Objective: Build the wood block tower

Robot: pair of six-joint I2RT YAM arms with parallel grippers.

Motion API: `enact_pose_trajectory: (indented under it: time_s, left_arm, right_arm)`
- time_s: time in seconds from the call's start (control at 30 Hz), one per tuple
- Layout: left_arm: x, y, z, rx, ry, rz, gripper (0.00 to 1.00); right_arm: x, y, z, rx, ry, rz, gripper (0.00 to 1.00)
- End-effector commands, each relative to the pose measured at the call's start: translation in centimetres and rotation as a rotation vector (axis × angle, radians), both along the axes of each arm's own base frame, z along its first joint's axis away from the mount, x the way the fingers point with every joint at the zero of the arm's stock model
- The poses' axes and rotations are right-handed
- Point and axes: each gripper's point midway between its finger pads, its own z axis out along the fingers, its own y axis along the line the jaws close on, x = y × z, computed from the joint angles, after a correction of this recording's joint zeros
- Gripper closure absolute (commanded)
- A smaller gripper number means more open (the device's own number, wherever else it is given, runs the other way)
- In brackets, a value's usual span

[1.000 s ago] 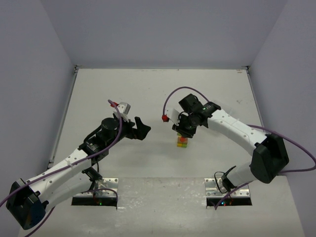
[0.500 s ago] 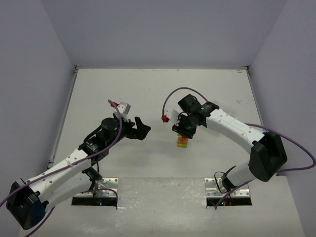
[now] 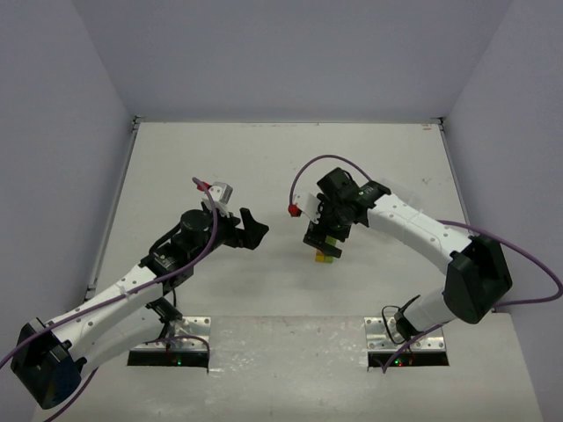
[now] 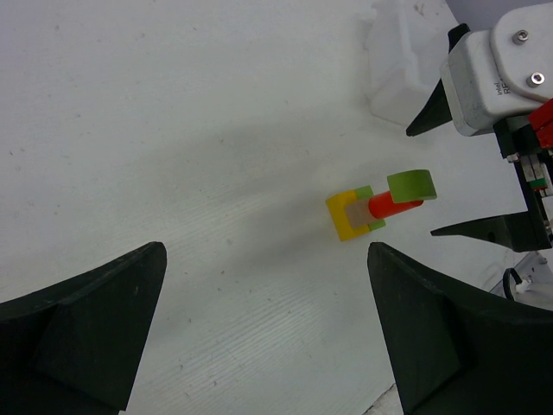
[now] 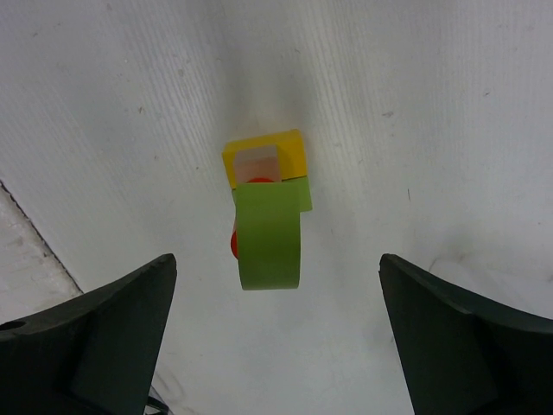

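Observation:
The tower (image 3: 327,255) stands on the white table between the two arms. In the left wrist view it has a yellow block (image 4: 344,220) at the base with a tan block (image 4: 358,210) and a lime green one beside it, then a red-orange piece (image 4: 393,207) and a lime green block (image 4: 412,184) on top. From above, that top block (image 5: 270,238) covers most of the stack. My right gripper (image 3: 324,234) (image 5: 276,259) hovers open just over the tower, jaws well apart on either side and touching nothing. My left gripper (image 3: 255,230) (image 4: 266,251) is open and empty, to the tower's left.
Grey walls close off the table at the back and on both sides. Metal base plates (image 3: 169,345) (image 3: 406,338) sit at the near edge. A purple cable with a red plug (image 3: 293,210) loops off the right wrist next to the tower.
My right gripper has opened and let go of the lime green block, which now rests on top of the tower. The left arm has not moved.

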Motion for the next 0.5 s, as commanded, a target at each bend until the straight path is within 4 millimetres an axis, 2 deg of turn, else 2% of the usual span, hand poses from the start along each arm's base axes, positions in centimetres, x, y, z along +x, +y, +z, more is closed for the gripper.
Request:
enact_pose_trajectory:
  time_s: [0.0,0.07,0.17,0.27,0.33,0.4,0.43,0.47]
  left_arm:
    - [0.7,-0.4,3.5,-0.047,-0.087,-0.005,0.0]
    - [0.7,-0.3,3.6,-0.049,-0.088,-0.001,0.0]
    - [0.8,-0.2,3.8,-0.054,-0.091,0.01,0.0]
    - [1.2,0.1,3.5,-0.047,-0.076,0.039,0.0]
    - [1.4,0.3,3.6,-0.046,-0.065,0.062,0.0]
    - [1.6,0.6,3.7,-0.048,-0.066,0.086,0.0]
    - [2.0,1.3,3.9,-0.05,-0.07,0.134,0.0]
    - [2.3,2.1,3.9,-0.048,-0.064,0.187,0.0]
  right_arm:
    - [1.1,0.8,2.8,0.071,-0.104,-0.017,0.01]
    - [1.0,0.9,3.7,0.1,-0.125,-0.02,0.01]
    - [1.0,1.0,6.6,0.175,-0.204,-0.037,0.01]
    - [1.9,0.5,10.3,0.255,-0.329,-0.144,0.01]
    - [2.8,0.0,12.4,0.324,-0.395,-0.278,0.01]
    - [4.2,-2.2,13.8,0.349,-0.46,-0.489,0.01]
    - [4.9,-4.5,14.0,0.357,-0.48,-0.661,0.01]
    - [5.3,-6.2,13.4,0.367,-0.463,-0.782,0.01]
